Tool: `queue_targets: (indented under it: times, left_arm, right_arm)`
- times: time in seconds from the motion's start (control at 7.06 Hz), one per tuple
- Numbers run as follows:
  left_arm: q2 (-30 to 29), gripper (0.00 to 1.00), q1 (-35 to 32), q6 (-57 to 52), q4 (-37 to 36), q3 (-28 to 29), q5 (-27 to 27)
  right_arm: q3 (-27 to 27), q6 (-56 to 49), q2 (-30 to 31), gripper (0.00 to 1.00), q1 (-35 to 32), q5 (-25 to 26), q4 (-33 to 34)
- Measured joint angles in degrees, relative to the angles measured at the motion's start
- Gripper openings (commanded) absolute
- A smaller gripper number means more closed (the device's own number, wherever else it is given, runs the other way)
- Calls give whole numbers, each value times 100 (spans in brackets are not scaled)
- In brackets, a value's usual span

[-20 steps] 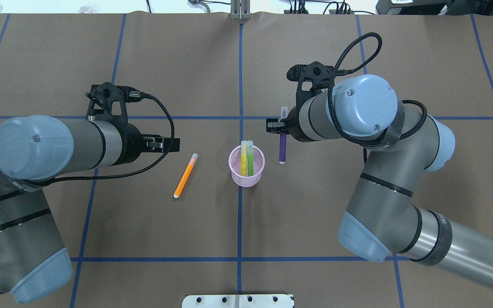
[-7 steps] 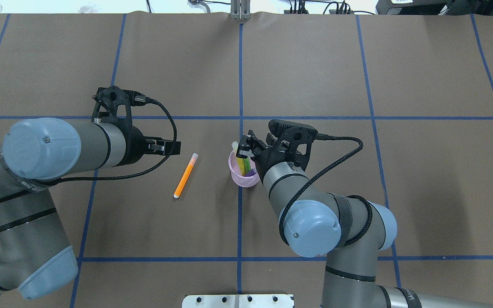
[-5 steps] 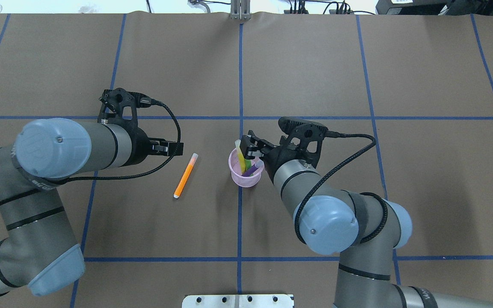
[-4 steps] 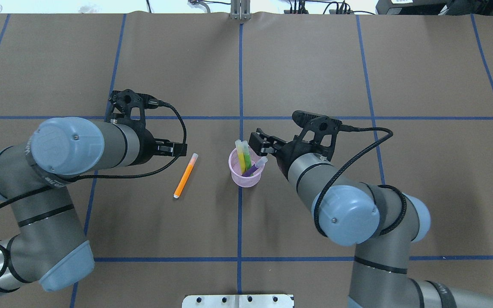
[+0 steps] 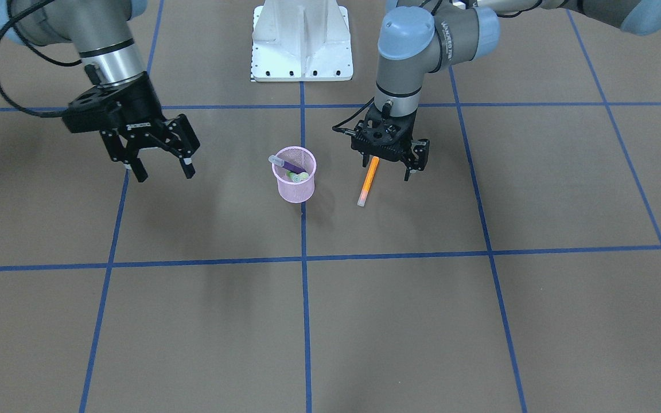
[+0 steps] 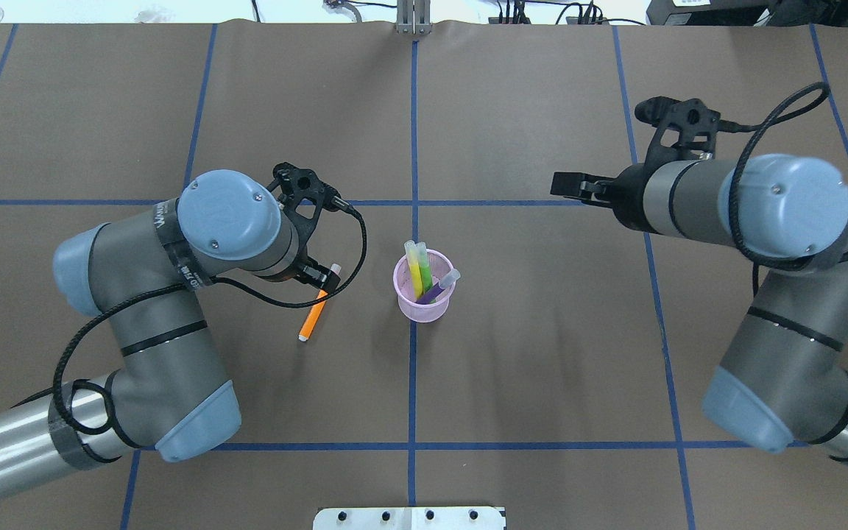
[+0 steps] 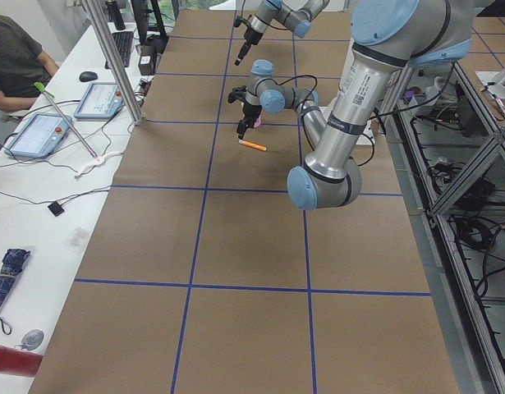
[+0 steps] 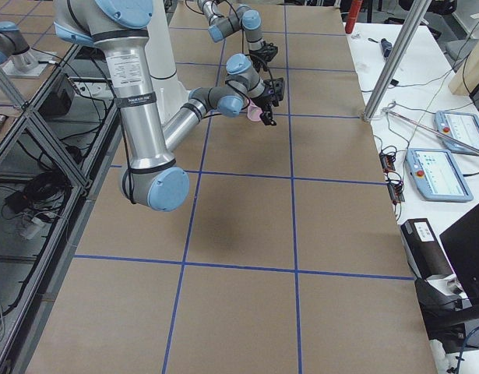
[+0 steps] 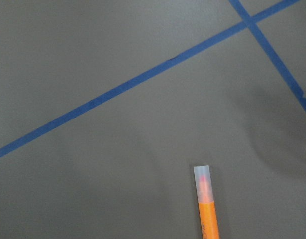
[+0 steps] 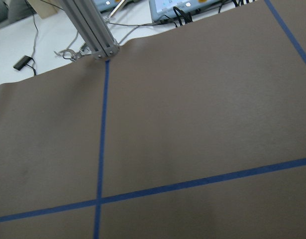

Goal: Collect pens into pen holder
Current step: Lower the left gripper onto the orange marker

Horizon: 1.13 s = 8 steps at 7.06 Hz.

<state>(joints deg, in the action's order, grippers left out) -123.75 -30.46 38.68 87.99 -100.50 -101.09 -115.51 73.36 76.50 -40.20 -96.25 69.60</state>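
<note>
left gripper [image 5: 388,166] hangs spread above the orange pen [image 5: 366,186], right gripper [image 5: 165,174] spread too.

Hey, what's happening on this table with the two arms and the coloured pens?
Two robot arms are gathering pens into a pink mesh cup. A purple pen, a green pen and a yellow pen already stand in it. One orange pen lies on the table beside the cup, and the left tool hangs open over it. The right tool is open, empty and off to the side.
</note>
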Motion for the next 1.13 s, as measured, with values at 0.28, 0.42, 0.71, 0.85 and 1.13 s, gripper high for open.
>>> queue_targets:
  times: [0.28, 0.42, 0.71, 0.85, 1.13]
  left_arm:
    - [-258, 99, -100, 16, 7, 430, -871]
    - [-281, 99, -114, 234, 67, 449, -1057]
    - [-298, 99, -124, 400, 108, 669, -1269]
    - [-308, 97, -138, 328, 118, 798, -1422]
    - [-423, 78, -165, 144, 132, 1116, -1554]
  right_arm:
    - [70, -451, 246, 100, -398, -579, 1]
    - [89, -504, 324, 100, -485, -723, 0]
    - [100, -752, 515, 100, -765, -1174, -6]
    - [109, -919, 592, 100, -877, -1379, -6]
    - [145, -1029, 654, 100, -943, -1517, -5]
